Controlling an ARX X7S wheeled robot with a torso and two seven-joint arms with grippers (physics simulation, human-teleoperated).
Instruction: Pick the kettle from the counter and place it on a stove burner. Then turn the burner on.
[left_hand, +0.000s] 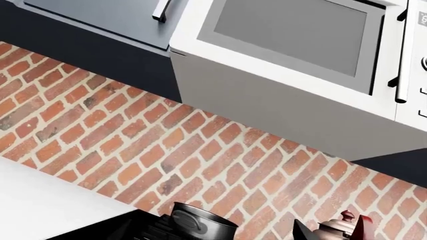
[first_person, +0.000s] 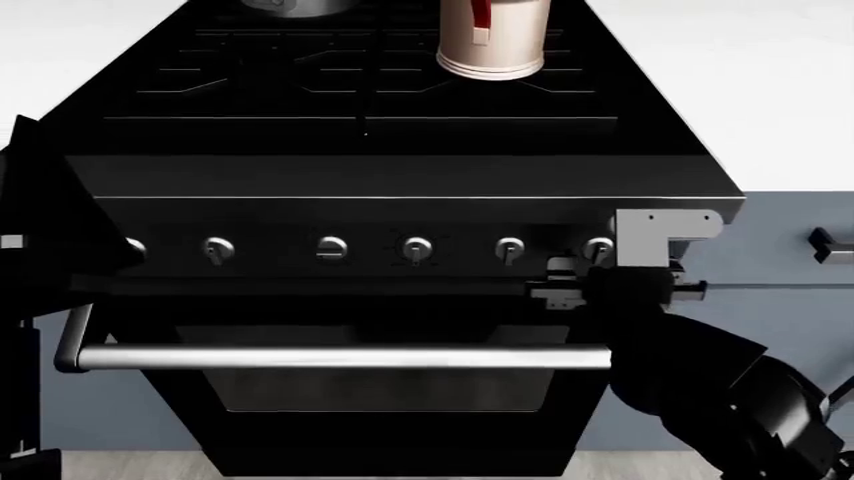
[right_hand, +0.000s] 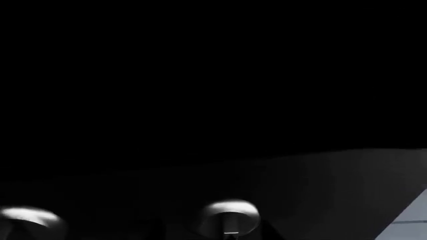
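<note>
Right gripper (first_person: 597, 268) reaching the rightmost knob (first_person: 599, 250) at middle right, jaw state unclear, presumably to light the burner (first_person: 561, 85) under the kettle (first_person: 491, 40).

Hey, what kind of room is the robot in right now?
Most likely a home kitchen: a black range with silver knobs, a microwave above a brick backsplash, and a kettle on a burner.

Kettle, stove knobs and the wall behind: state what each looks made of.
Kettle: copper-pink metal by its smooth satin sheen; the red handle's material is unclear.
Stove knobs: polished silver metal, judging by the bright highlights.
Wall: matte red brick with pale mortar joints, possibly only a facing.
</note>
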